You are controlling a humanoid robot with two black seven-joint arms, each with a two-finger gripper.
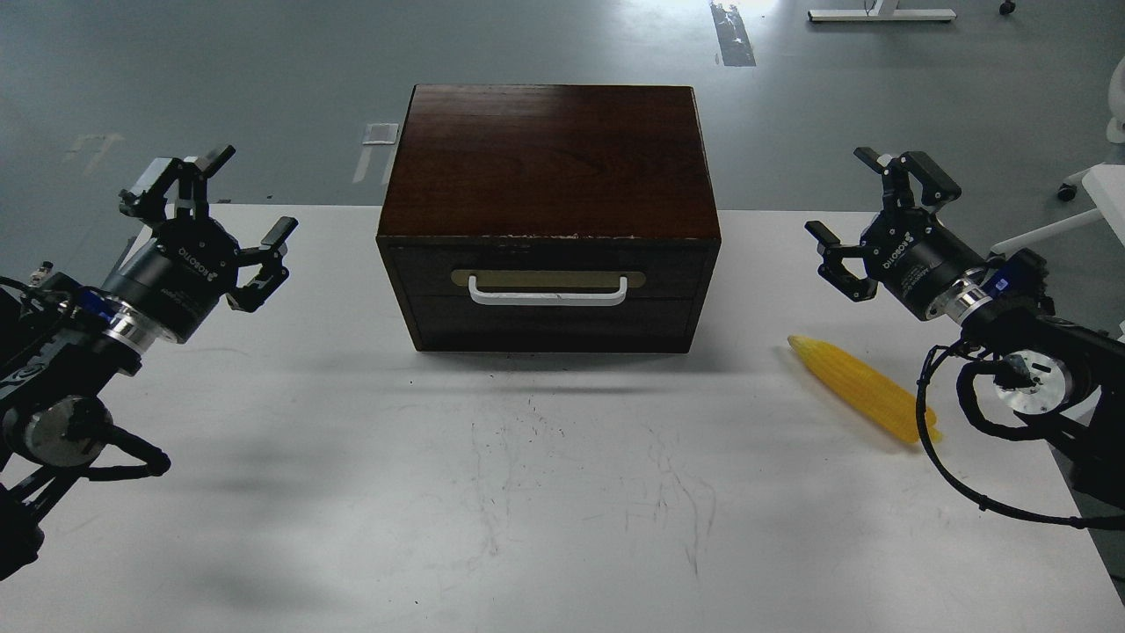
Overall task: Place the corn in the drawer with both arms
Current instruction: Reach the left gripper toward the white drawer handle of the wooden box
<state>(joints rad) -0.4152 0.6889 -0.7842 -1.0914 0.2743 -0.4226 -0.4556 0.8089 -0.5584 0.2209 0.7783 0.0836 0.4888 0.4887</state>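
The yellow ribbed corn (857, 387) lies on the white table at the right, its pointed tip toward the box. The drawer (547, 283) of the dark brown wooden box is pushed in, its white bar handle (547, 294) facing me. My left gripper (215, 207) hovers open at the left of the box, holding nothing. My right gripper (866, 215) hovers open to the right of the box, above and behind the corn, with nothing in it. A black cable of the right arm hangs across the corn's stub end.
The white table (527, 492) is scuffed in front of the box. Beyond it is grey floor with a white chair base (1090, 189) at the far right. The table's right edge runs close behind the right arm.
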